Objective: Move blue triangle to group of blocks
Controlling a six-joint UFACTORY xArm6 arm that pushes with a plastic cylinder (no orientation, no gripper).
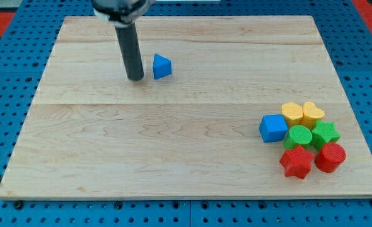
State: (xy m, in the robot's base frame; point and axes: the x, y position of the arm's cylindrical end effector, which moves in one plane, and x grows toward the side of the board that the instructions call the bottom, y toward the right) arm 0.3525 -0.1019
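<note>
The blue triangle (162, 66) lies on the wooden board (173, 139) in the upper left part of the view. My tip (135, 78) stands just to the view's left of it, a small gap apart. The group of blocks sits at the lower right: a blue cube (273, 128), a yellow hexagon (292, 113), a yellow heart (313, 113), a green cylinder (297, 136), a green star (325, 133), a red star (296, 161) and a red cylinder (330, 157).
The board lies on a blue perforated table (3, 94). Its right edge runs close past the group of blocks.
</note>
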